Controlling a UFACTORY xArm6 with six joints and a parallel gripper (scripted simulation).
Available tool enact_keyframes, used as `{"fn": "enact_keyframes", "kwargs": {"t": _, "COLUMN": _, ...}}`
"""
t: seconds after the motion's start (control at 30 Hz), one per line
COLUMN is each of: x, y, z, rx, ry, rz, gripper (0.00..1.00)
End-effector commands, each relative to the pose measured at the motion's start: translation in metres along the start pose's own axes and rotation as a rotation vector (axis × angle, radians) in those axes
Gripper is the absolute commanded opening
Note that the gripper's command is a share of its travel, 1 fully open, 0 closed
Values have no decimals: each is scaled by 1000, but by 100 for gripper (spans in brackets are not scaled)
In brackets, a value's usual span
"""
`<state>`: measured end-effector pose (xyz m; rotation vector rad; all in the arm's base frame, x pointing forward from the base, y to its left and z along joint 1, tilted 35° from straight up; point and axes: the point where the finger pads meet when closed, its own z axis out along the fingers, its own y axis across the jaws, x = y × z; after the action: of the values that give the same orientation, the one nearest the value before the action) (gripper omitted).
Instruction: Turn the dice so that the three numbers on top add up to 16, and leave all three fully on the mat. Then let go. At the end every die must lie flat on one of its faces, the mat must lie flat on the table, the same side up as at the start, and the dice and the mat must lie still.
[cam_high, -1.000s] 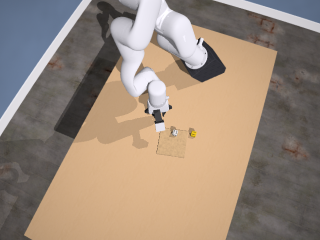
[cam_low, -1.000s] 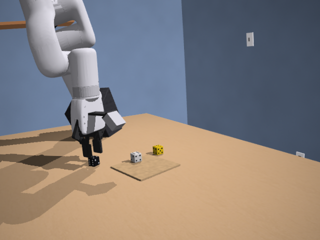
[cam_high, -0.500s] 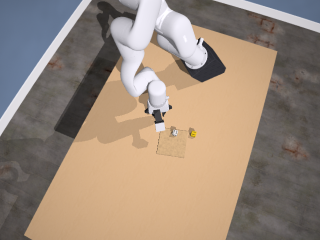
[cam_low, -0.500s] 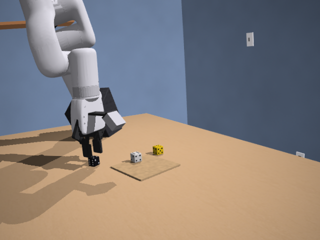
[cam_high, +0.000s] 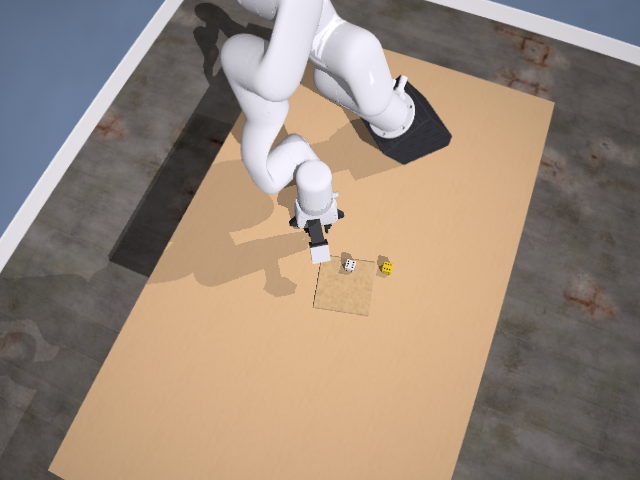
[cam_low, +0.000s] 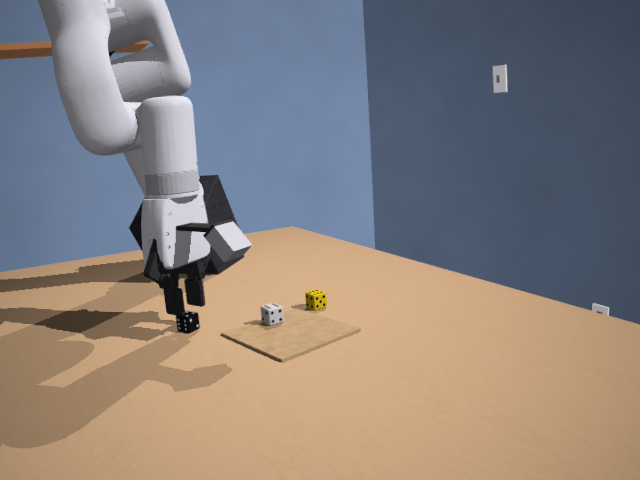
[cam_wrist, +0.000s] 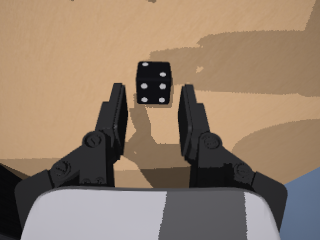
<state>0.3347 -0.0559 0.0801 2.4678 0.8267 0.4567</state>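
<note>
here, gripper (cam_wrist: 152, 102) part-open — above black die (cam_wrist: 154, 83).

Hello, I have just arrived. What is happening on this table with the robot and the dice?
The white robot arm's gripper hangs open just above the small black die, which sits on the wooden table beside the thin tan square mat, not on it. The gripper holds nothing. The white die rests on the mat near one edge, and the yellow die lies off the mat on the far side. So two dice are not yet on the mat.
</note>
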Motion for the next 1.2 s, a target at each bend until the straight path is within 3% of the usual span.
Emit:
{"fn": "enact_keyframes", "kwargs": {"t": 0.0, "x": 1, "y": 0, "z": 0, "rx": -1, "ry": 2, "rz": 0, "gripper": 42}}
{"fn": "enact_keyframes", "kwargs": {"t": 0.8, "x": 1, "y": 0, "z": 27, "rx": -1, "ry": 2, "rz": 0, "gripper": 42}}
{"fn": "enact_keyframes", "kwargs": {"t": 1.17, "x": 1, "y": 0, "z": 29, "rx": -1, "ry": 2, "rz": 0, "gripper": 42}}
